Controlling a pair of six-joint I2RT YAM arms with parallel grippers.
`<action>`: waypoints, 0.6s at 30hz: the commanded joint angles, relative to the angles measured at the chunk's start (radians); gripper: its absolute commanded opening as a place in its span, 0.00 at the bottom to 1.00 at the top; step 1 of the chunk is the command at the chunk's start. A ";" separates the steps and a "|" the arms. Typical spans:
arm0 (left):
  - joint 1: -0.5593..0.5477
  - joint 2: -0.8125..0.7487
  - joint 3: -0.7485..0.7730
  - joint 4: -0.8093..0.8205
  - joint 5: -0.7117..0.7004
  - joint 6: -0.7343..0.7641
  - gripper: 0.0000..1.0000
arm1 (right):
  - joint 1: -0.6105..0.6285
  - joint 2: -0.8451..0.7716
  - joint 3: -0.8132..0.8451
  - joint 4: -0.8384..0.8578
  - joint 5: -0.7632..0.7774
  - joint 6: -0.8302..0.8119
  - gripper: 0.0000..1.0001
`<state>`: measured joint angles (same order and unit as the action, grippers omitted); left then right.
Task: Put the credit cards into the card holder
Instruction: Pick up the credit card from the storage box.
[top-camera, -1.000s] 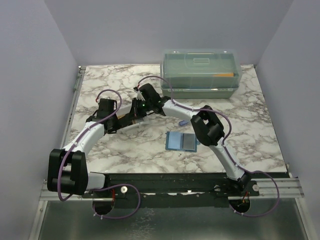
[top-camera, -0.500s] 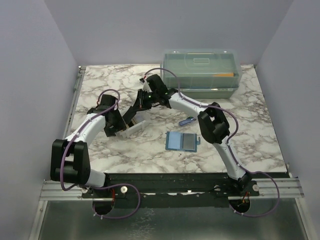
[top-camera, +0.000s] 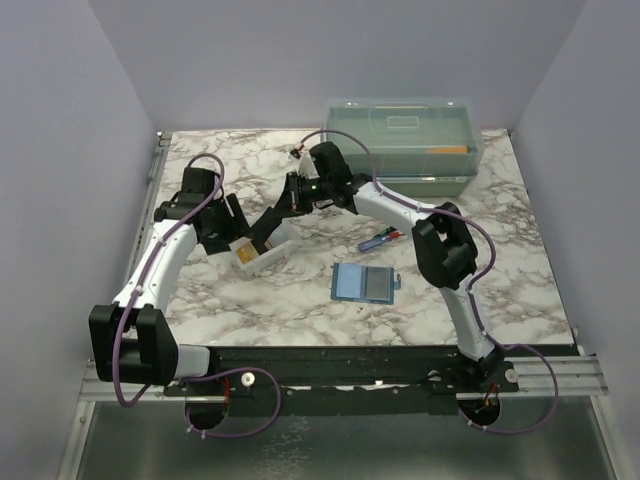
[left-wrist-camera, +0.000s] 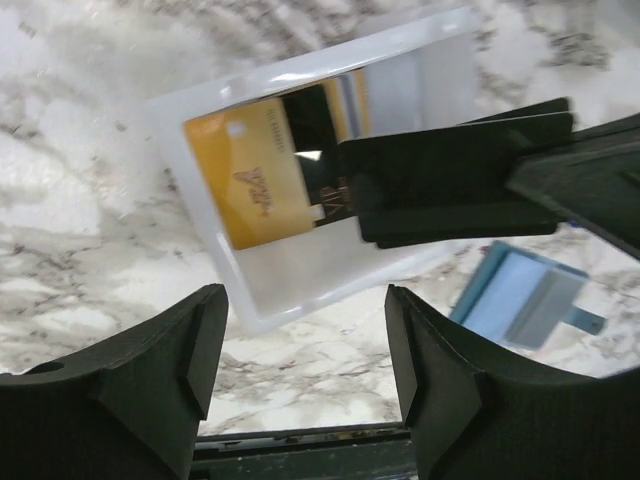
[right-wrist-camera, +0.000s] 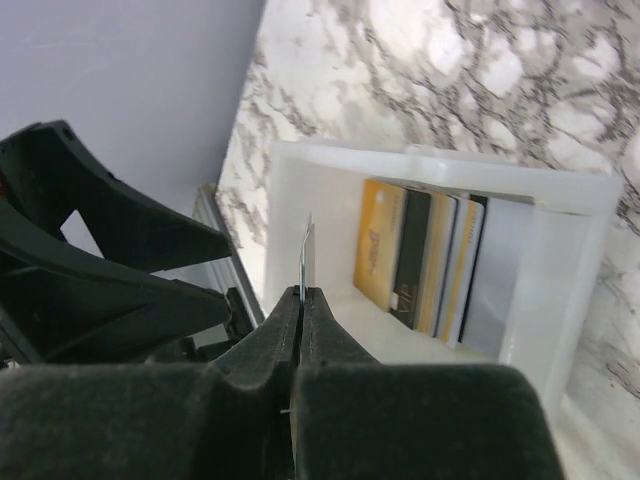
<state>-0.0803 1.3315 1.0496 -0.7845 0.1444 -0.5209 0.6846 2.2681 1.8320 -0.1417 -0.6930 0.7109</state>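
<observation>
The credit cards (right-wrist-camera: 415, 265) are thin, glossy plastic rectangles standing on edge in a fanned row inside a small, translucent white plastic tray (right-wrist-camera: 440, 160). A yellow-orange one with dark printing is foremost, then a black one, then pale and yellow ones, and a plain grey-white one at the back. One more black card (right-wrist-camera: 308, 250), seen edge-on as a thin sliver, is pinched upright between the black fingers of the right gripper (right-wrist-camera: 302, 292), which are pressed together on it. It is held over the bare part of the tray, beside the row. The left gripper (left-wrist-camera: 305, 330) hangs above the tray's other side, its broad, matte black fingers spread wide with nothing between them.

The card holder (top-camera: 365, 283) is a flat, roughly square teal-blue wallet with a paler grey panel on its face and a small tab at one edge. It lies on the table to the right of the tray, apart from it and from both grippers. Just beyond it lies a small, slim blue and red object (top-camera: 378, 240). A large, translucent greenish lidded box (top-camera: 400, 140) sits at the far edge. The table (top-camera: 500, 290) is smooth and white with grey marble veining.
</observation>
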 joint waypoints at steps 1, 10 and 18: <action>0.005 -0.018 0.111 -0.008 0.142 0.057 0.71 | -0.025 -0.063 -0.016 0.076 -0.098 0.005 0.00; 0.021 0.060 0.199 0.087 0.332 0.000 0.76 | -0.068 -0.093 -0.099 0.241 -0.245 0.039 0.00; 0.045 0.044 0.096 0.163 0.348 -0.247 0.76 | -0.084 -0.128 -0.190 0.391 -0.199 0.184 0.00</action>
<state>-0.0475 1.4025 1.2198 -0.6868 0.4458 -0.5926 0.6064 2.2093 1.6993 0.1051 -0.8879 0.7803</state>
